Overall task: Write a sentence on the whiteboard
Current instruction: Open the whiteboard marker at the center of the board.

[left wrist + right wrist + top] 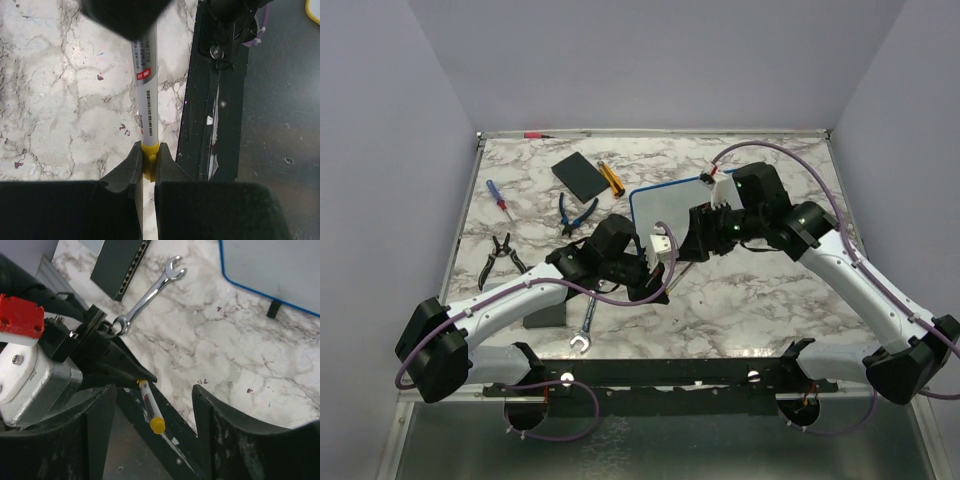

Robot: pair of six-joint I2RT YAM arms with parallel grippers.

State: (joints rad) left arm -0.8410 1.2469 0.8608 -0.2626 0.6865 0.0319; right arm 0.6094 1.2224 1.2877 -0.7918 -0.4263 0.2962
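The whiteboard (pixel 665 196), white with a thin blue frame, lies at the back centre, partly under the right arm. Its corner and one black foot show in the right wrist view (pixel 272 267). I can make out no sentence on its face. My left gripper (pixel 655 278) is shut on a white marker (pixel 146 95), pinched at its yellow end (pixel 149 160). My right gripper (pixel 155 412) is open with the marker (pixel 149 402) and its yellow cap (pixel 157 426) between its spread fingers, not touching. In the top view the right gripper (pixel 693 240) sits just by the left one.
A wrench (pixel 587 325) and a dark block (pixel 542 315) lie near the left arm. A black pad (pixel 578 175), an orange cylinder (pixel 610 177), a screwdriver (pixel 496 195), blue pliers (pixel 575 213) and black pliers (pixel 500 255) lie at the back left. The black front rail (pixel 210 100) runs along the front of the table.
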